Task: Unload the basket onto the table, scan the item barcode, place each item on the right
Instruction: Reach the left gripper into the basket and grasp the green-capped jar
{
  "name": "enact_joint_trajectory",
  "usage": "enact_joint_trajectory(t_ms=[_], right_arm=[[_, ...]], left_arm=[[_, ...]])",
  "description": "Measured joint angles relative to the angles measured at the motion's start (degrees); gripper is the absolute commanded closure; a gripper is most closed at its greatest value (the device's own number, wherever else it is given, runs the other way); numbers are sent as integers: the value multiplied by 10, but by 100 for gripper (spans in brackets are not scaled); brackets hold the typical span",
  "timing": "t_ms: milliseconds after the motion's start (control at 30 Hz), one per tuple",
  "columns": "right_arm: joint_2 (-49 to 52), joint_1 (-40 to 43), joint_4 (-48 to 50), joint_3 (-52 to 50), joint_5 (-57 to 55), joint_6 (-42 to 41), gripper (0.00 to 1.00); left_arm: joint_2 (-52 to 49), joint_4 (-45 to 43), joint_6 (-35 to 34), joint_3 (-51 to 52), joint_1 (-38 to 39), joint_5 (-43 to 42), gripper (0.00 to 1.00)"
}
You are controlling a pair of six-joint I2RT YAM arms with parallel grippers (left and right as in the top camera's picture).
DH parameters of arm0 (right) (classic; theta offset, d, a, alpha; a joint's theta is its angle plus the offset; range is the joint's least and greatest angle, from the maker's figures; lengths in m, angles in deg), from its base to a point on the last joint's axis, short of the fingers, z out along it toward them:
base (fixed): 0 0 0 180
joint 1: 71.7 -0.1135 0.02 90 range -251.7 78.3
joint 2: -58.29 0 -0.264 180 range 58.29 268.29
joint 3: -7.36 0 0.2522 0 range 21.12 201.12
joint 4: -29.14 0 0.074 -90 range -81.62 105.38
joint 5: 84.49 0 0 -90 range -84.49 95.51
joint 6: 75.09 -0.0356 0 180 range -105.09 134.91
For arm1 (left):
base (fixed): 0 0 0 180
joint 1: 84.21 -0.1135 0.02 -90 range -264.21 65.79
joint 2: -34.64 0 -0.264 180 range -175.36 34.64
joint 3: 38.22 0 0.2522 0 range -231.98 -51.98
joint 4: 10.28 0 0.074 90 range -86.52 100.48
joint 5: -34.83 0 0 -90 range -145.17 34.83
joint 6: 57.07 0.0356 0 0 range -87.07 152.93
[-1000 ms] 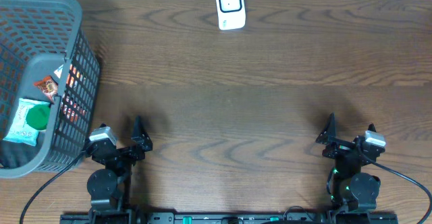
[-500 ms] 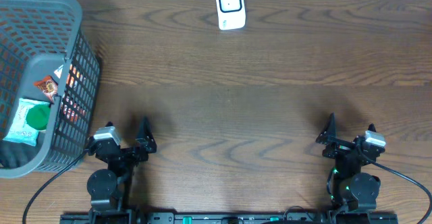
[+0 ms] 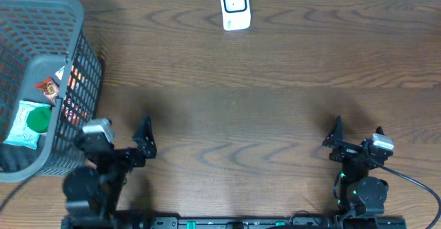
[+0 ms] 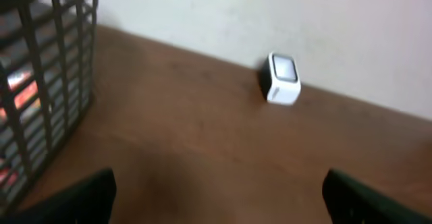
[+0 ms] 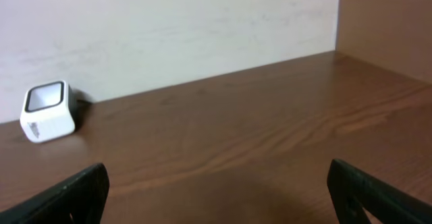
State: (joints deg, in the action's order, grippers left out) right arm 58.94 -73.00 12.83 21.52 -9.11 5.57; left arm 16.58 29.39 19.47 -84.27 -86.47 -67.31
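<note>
Two grippers, left point(image 3: 122, 138) and right point(image 3: 358, 136), hover spread wide and empty at the near edge of the tabletop point(image 3: 275, 105). A green-and-white packet point(image 3: 27, 122) lies in the grey basket point(image 3: 69, 8) at left, long axis running near-to-far; the white scanner point(image 3: 235, 7) at the far edge faces the arms.

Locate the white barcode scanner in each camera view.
Overhead: white barcode scanner at top centre, far edge of the table.
Left wrist: scanner right of centre, upper half.
Right wrist: scanner far left.
Shared landmark: the pale wall right behind it.
</note>
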Motion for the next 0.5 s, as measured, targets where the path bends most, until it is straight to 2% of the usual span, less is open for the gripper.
enact_joint_trajectory(t_ms=[200, 400, 500], right_arm=[[0, 0, 0, 0, 0, 0, 1], [0, 0, 0, 0, 0, 0, 1], [0, 0, 0, 0, 0, 0, 1]], left_arm=[[-170, 146, 4, -182, 0, -15, 2], [-270, 139, 8, -268, 0, -100, 2], [-301, 148, 9, -317, -3, -115, 2]])
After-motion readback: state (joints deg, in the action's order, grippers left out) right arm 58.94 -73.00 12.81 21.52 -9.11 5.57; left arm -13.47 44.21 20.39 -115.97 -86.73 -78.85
